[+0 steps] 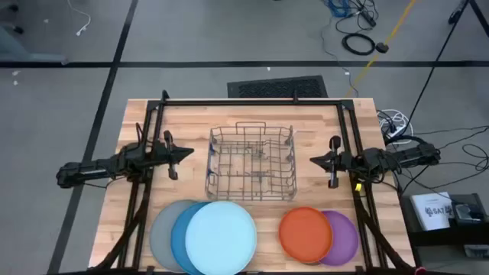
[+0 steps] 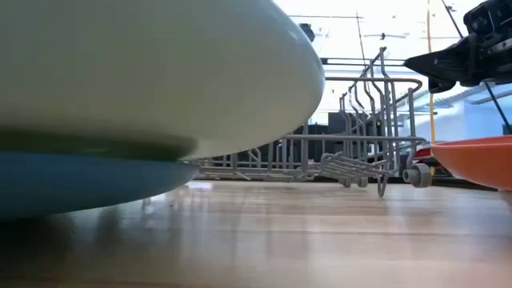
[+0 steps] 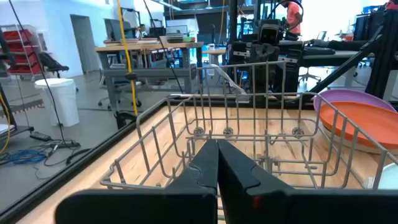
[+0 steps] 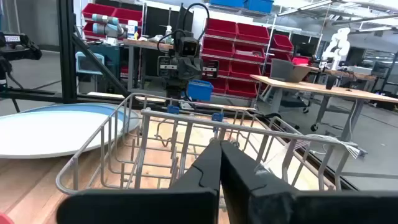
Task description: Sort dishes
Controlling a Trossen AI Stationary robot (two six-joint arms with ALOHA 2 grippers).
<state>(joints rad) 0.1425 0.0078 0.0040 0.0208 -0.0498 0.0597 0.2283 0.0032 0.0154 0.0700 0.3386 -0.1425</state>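
Three large plates overlap at the table's near left: grey (image 1: 159, 229) lowest, blue (image 1: 179, 238) on it, pale blue (image 1: 221, 237) on top. At the near right an orange plate (image 1: 305, 234) lies partly over a purple plate (image 1: 347, 238). My left gripper (image 1: 191, 153) hangs shut and empty left of the wire rack (image 1: 252, 163). Its fingers meet in the left wrist view (image 3: 217, 158). My right gripper (image 1: 312, 160) hangs shut and empty right of the rack, its fingers together in the right wrist view (image 4: 221, 155).
The wire dish rack stands mid-table between the two grippers and holds nothing. A dark frame (image 1: 252, 101) runs along the table's far edge and down both sides. In the low view the pale blue plate (image 2: 160, 72) fills the near left and the orange plate (image 2: 480, 158) the right.
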